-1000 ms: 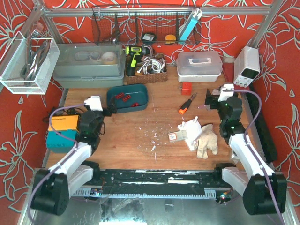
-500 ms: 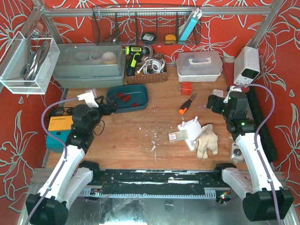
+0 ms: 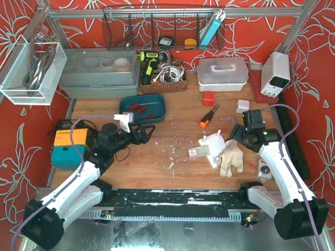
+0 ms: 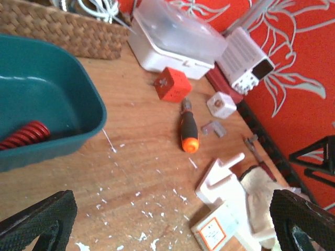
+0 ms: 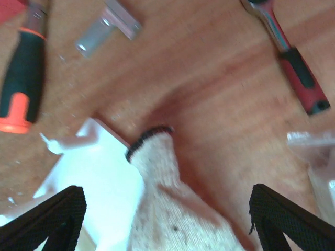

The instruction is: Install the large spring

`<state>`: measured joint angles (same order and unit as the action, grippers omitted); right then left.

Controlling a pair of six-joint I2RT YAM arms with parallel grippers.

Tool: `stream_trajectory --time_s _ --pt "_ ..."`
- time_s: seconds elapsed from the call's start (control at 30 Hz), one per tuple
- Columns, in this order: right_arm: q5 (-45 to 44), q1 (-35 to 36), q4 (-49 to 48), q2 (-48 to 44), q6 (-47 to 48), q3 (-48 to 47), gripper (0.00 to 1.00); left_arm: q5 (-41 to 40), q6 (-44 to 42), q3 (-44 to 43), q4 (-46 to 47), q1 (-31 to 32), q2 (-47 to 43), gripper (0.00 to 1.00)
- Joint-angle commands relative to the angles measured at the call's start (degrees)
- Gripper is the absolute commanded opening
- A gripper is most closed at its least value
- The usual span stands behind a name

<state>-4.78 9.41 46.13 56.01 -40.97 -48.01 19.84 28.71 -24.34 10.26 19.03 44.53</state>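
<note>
Hovering both jaws wide and empty, I fear my right jaws snagging the glove (image 5: 167, 209) directly beneath them.

The left gripper (image 3: 146, 133) is no longer at the left end of the teal tray (image 3: 159, 106) and now reaches over the wood just in front of the tray's near right corner. The right gripper (image 3: 238, 135) moves from the back of the table inward, above the cuff of the glove (image 3: 230, 157), uncovering the white cube (image 3: 242, 106) and the metal block (image 3: 265, 170).
</note>
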Motion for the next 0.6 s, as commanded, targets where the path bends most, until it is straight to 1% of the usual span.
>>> stream_trajectory --time_s 0.0,0.07,0.1,0.17,0.23,0.27,0.33,0.43,0.57 --pt "-7.6 4.4 11.1 1.5 -6.0 -2.5 0.84 -9.5 -4.1 -0.9 1.3 7.0 3.0 1.0" --pt "-9.1 7.0 13.1 1.4 -7.2 -2.1 0.79 -12.4 -4.9 -0.7 2.3 10.2 5.5 1.0" --pt "-9.3 8.0 13.1 1.1 -7.8 -1.6 0.75 -14.5 -5.6 -1.0 2.3 12.2 6.9 1.0" --pt "-8.7 10.1 12.3 0.3 -9.0 -0.3 0.67 -19.3 -7.3 -2.2 2.0 16.3 9.9 1.0" --pt "-7.3 11.7 10.2 -0.3 -10.0 1.0 0.61 -24.1 -8.5 -3.0 2.3 20.2 11.6 1.0" --pt "-6.7 12.2 9.0 -0.6 -10.4 1.8 0.59 -25.3 -9.1 -3.2 3.1 22.3 14.0 1.0" --pt "-6.3 12.7 7.9 -0.9 -11.4 3.4 0.56 -25.6 -9.8 -3.2 4.4 23.5 16.1 1.0" --pt "-5.2 13.0 6.0 -1.0 -13.1 6.1 0.54 -24.6 -10.6 -0.7 7.3 23.6 17.9 1.0" --pt "-3.5 13.9 3.6 0.9 -14.8 8.1 0.53 -28.8 -14.1 1.8 10.1 23.7 19.4 1.0"
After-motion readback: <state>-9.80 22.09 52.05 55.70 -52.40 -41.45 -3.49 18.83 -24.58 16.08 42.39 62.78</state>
